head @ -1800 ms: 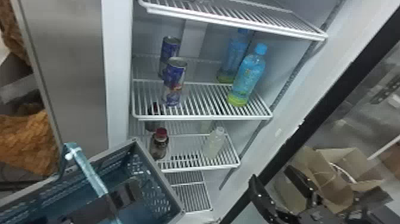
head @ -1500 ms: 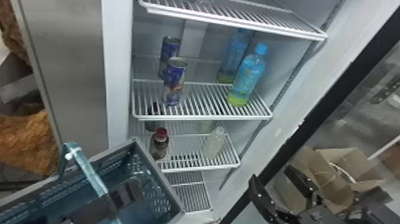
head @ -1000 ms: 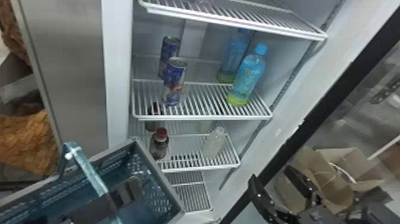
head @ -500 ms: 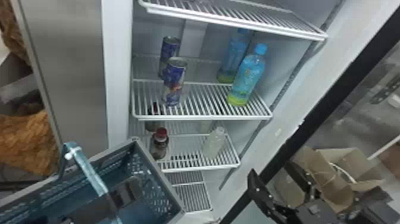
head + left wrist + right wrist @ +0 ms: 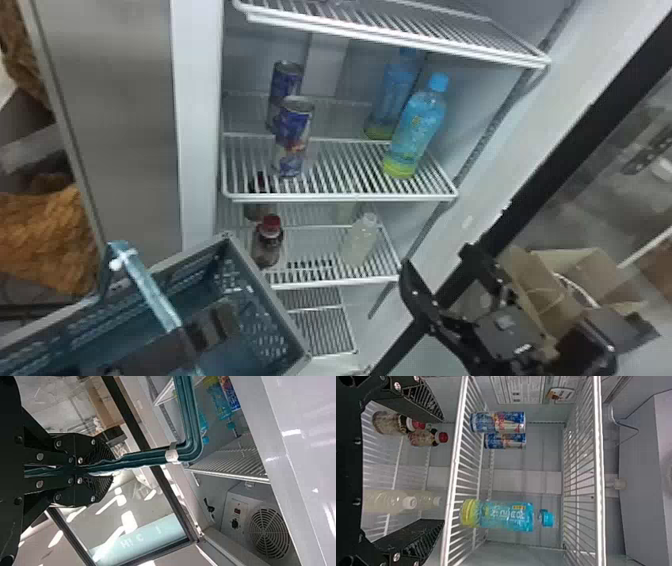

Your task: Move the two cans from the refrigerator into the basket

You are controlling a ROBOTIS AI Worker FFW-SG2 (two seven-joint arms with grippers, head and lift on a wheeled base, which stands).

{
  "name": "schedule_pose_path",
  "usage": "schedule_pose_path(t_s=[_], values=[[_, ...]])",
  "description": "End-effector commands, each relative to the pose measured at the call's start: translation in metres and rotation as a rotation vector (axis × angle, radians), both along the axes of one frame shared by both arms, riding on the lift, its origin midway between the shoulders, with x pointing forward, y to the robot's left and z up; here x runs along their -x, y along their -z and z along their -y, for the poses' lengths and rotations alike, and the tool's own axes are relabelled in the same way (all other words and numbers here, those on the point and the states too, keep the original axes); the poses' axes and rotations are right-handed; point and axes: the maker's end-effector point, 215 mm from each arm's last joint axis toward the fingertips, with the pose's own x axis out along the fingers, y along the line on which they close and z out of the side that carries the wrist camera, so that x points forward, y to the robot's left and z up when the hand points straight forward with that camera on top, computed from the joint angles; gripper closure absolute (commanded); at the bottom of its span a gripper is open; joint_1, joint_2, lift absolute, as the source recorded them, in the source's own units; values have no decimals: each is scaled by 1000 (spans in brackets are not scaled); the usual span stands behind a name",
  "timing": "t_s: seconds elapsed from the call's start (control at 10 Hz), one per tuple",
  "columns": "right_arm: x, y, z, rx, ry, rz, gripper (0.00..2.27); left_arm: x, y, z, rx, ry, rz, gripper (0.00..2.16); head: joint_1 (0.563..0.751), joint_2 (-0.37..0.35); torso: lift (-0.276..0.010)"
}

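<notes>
Two blue cans stand upright, front can (image 5: 294,135) and rear can (image 5: 285,90), at the left of a wire shelf (image 5: 340,198). The right gripper (image 5: 445,277), open, is lower and right of them, by the door frame; over the basket (image 5: 265,290) is the left gripper (image 5: 215,325). The left wrist view has the left gripper (image 5: 107,469) shut on the basket's teal handle (image 5: 190,419). Open fingers of the right gripper (image 5: 442,470) hold nothing in the right wrist view.
Blue bottles (image 5: 417,127) stand at the right of the cans' shelf. A red-capped bottle (image 5: 267,245) and a pale bottle (image 5: 360,242) are one shelf lower. Another wire shelf (image 5: 390,35) hangs above the cans. The black door frame (image 5: 565,150) slants along the right.
My right gripper has moved up and slightly left in the head view, closer to the shelves. The cans, the basket and my left gripper look unmoved.
</notes>
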Motion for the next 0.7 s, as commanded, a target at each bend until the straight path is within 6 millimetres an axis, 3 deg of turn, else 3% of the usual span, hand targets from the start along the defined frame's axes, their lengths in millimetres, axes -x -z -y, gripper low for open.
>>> schedule_pose_path(t_s=[0.0, 0.6], values=[[-13, -3, -10, -10, -24, 21, 127, 1, 1, 1, 0, 3, -3, 1202, 695, -350, -35], [-57, -10, -25, -19, -51, 83, 125, 1, 1, 1, 0, 6, -3, 1202, 695, -350, -35]])
